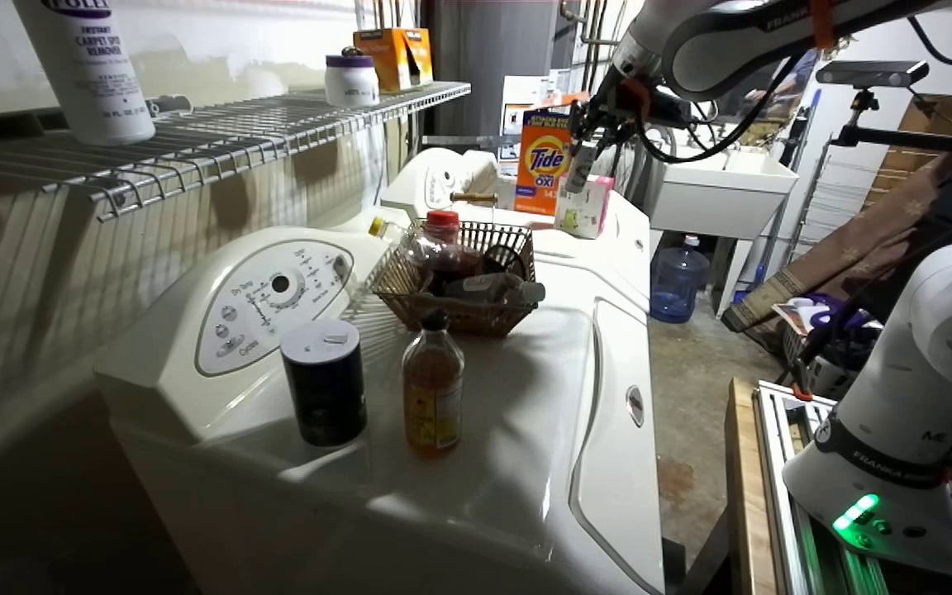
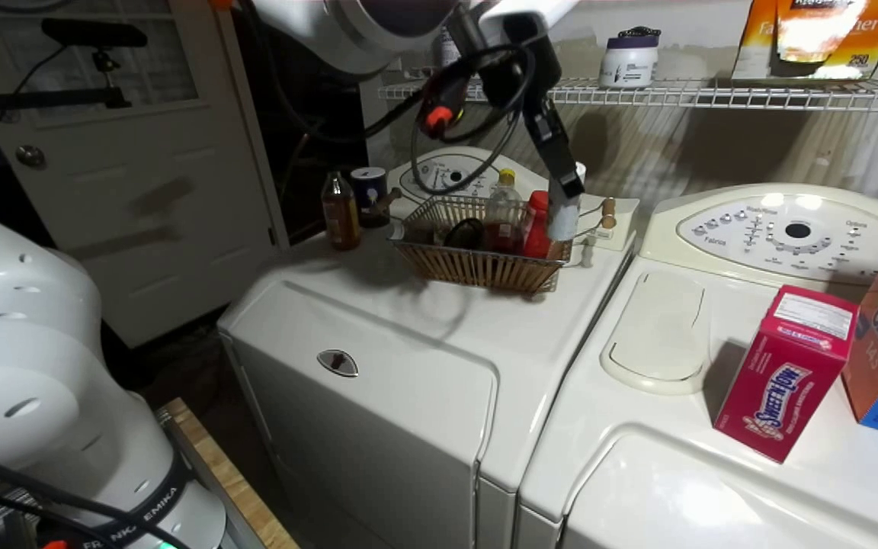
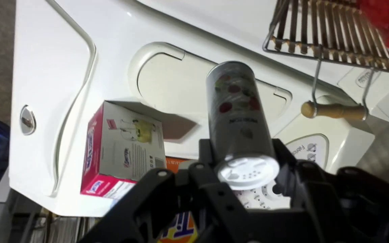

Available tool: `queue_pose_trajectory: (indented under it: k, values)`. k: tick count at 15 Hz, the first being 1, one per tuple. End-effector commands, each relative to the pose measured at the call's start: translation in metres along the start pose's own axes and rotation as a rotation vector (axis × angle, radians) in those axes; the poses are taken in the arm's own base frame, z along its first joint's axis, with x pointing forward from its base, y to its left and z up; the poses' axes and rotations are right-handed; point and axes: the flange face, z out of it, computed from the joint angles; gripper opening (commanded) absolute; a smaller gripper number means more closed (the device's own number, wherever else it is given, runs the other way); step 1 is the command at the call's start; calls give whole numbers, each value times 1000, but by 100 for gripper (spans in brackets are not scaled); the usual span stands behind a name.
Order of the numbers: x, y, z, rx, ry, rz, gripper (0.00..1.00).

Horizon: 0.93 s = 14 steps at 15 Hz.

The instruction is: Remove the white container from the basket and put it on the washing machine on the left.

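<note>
The white container (image 3: 236, 108) is a cylindrical can with red and green fruit print and a white lid. My gripper (image 3: 241, 152) is shut on it near the lid end. In both exterior views the gripper (image 1: 587, 142) (image 2: 565, 183) holds the can (image 1: 581, 171) (image 2: 563, 219) tilted in the air, outside the basket in the wrist view. The brown slatted basket (image 1: 459, 318) (image 2: 485, 268) sits on the nearer machine with bottles inside; its corner shows in the wrist view (image 3: 311, 30). The washing machine (image 2: 660, 488) stands beside it; the can appears over its top (image 3: 113, 50).
A pink sweetener box (image 2: 786, 374) and an orange Tide box (image 1: 544, 161) stand on the washing machine. The basket's wood-grip handle (image 3: 338, 110) juts toward it. An amber bottle (image 1: 433, 388) and a dark cup (image 1: 326, 388) stand near the basket. A wire shelf (image 1: 269, 140) runs along the wall above.
</note>
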Motion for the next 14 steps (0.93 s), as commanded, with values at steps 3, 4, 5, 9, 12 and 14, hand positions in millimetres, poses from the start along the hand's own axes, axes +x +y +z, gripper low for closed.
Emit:
queue_pose_trajectory:
  k: [3,4,5,9,12,14]
  values:
    - [-52,15,53,43,-62,-20,20]
    - [-61,15,60,47,-66,-49,20]
    - [-69,15,68,55,-77,-84,20]
    - [-92,13,96,81,-83,-236,20]
    - [-98,13,112,70,-84,-334,20]
    - [-102,11,119,73,-90,-384,20]
